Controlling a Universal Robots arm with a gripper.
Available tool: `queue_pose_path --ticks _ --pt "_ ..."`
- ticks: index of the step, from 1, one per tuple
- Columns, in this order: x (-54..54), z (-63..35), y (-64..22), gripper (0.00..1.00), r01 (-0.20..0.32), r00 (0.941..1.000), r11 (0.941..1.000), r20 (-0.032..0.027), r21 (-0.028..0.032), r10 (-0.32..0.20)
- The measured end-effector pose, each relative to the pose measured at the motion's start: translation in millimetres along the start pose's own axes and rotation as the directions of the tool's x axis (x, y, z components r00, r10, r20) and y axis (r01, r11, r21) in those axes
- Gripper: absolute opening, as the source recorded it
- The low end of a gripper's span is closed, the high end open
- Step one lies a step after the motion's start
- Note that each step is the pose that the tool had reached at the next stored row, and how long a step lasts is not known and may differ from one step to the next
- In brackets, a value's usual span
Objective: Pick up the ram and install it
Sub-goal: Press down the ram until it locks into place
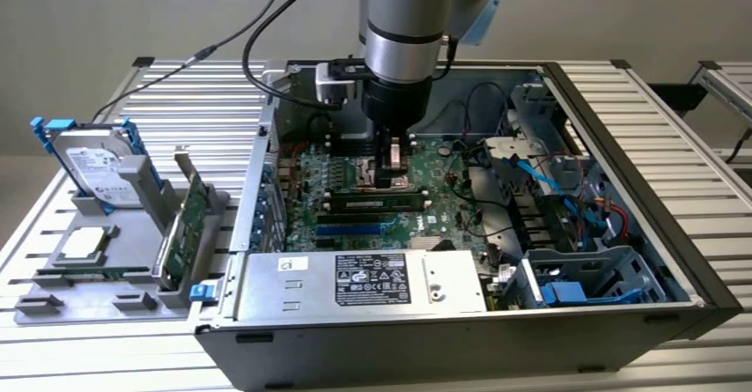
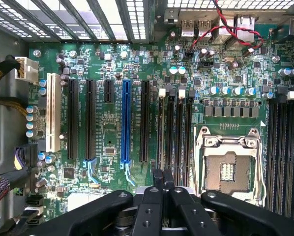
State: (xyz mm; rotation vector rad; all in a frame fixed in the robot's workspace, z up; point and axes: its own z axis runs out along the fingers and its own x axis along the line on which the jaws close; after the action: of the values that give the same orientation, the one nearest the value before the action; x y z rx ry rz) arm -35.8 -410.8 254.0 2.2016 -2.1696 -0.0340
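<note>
Here the ram (image 1: 373, 203) lies seated in a slot on the motherboard (image 1: 352, 220), inside the open computer case (image 1: 635, 145). Just above and behind it, the gripper (image 2: 162, 178) hovers over the board with its jaws closed together, holding nothing.
</note>
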Motion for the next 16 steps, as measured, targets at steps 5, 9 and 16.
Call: queue_pose_path --ticks 5,9,16 --pt "0.0 0.0 0.0 0.11 0.0 1.0 1.0 0.0001 0.0 0.0" --pt "0.0 0.0 0.0 0.11 0.0 1.0 1.0 0.0 0.0 0.0" --pt "-0.4 9.6 2.0 0.11 0.0 1.0 1.0 0.0 0.0001 0.0"
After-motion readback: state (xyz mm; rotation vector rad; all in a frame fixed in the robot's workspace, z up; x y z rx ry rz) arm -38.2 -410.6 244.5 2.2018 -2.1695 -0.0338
